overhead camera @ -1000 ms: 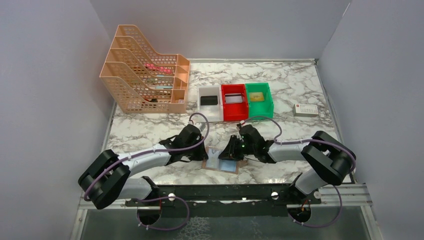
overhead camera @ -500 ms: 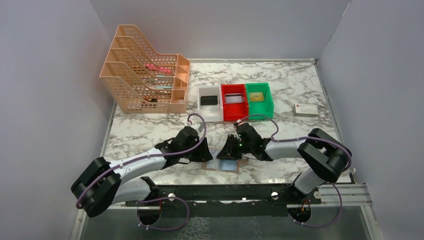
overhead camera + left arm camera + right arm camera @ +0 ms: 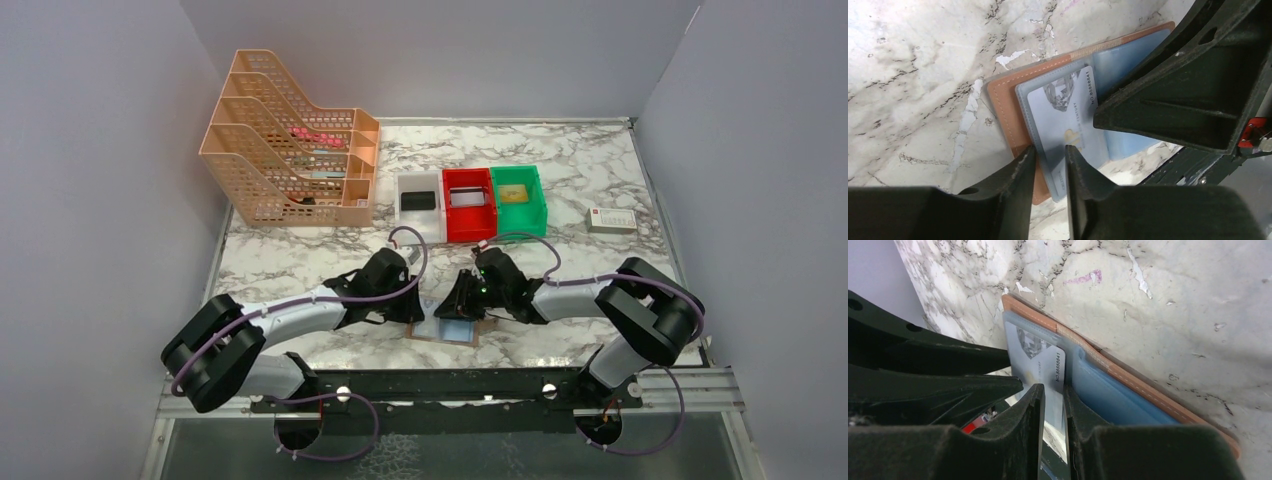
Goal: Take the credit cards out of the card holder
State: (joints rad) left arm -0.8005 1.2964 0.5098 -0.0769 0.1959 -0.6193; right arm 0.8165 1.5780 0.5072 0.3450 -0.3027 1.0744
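The card holder (image 3: pixel 450 334) lies open near the table's front edge, tan with pale blue inner panels. A pale silver-blue credit card (image 3: pixel 1063 115) sits in its left pocket, fully inside. My left gripper (image 3: pixel 414 309) is at the holder's left edge; in the left wrist view (image 3: pixel 1049 150) its jaws stand narrowly apart, closed astride the blue pocket edge of the card holder (image 3: pixel 1003 105). My right gripper (image 3: pixel 456 302) comes from the right; in the right wrist view (image 3: pixel 1054 390) it is part open at the card's (image 3: pixel 1040 360) edge beside the holder's blue panel (image 3: pixel 1118 372).
White (image 3: pixel 420 222), red (image 3: pixel 468 226) and green (image 3: pixel 518 218) bins stand behind the holder; a black card (image 3: pixel 417 200) lies in the white one. An orange file rack (image 3: pixel 290 170) stands back left. A small white box (image 3: pixel 611 220) lies at the right.
My right gripper has shifted slightly left over the holder. My left gripper has moved a little right, closer to the holder's left edge.
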